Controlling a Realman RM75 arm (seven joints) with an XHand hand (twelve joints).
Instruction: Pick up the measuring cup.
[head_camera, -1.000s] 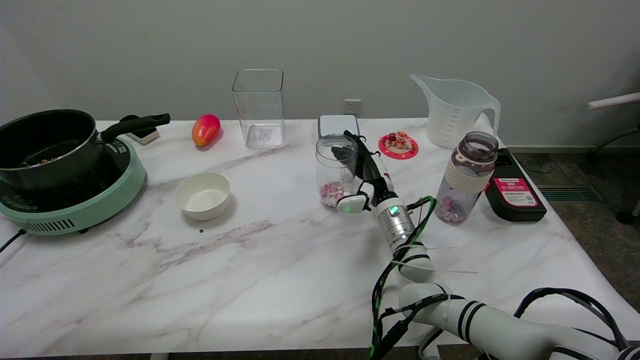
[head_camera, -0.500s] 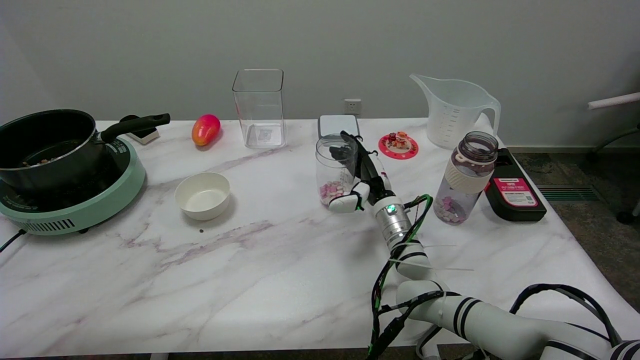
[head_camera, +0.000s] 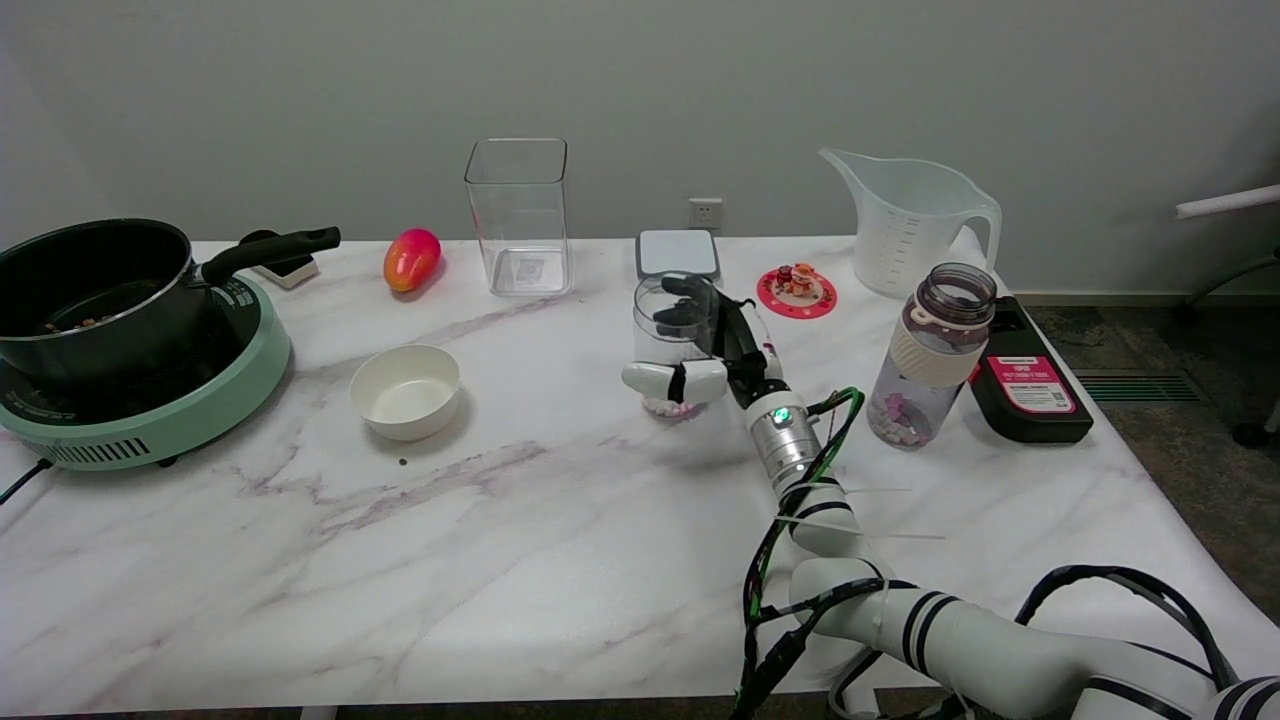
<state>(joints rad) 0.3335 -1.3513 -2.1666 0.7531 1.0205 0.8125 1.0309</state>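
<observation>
- The measuring cup (head_camera: 652, 335), a small clear tumbler with pink and white pellets in its bottom, stands upright near the middle of the bench (head_camera: 500, 520), towards the far edge.
- Half a second ago my thumb hung low at the cup's 5 o'clock, beside its base. Now it lies straight across the front wall, above the pellets.
- My other fingers (head_camera: 686, 305) have come round the far side. I can see them dark through the clear wall near the rim.
- That makes my right hand (head_camera: 718, 352) wrapped about the cup from 3 o'clock: thumb in front, the rest behind, closed in until only the cup keeps them apart. I judge that I have hold of it.
- The cup's base looks to be on the bench as before, so I take the grasp as made and the lift as not yet begun.
- The next move, I think, is straight up with the cup level, or the pellets will slide.
- At the cup's 12 o'clock, near it, lies a white box (head_camera: 677, 252). At 1 o'clock is a red coaster (head_camera: 797, 292).
- At 3 o'clock, apart from my wrist, stands a bottle (head_camera: 930, 350) with more pellets in it, and a black device (head_camera: 1030, 385) lies just beyond.
- A large jug (head_camera: 910, 225) stands at 2 o'clock by the wall, well apart.
- At 9 o'clock, well apart, sits a white bowl (head_camera: 405, 390).
</observation>
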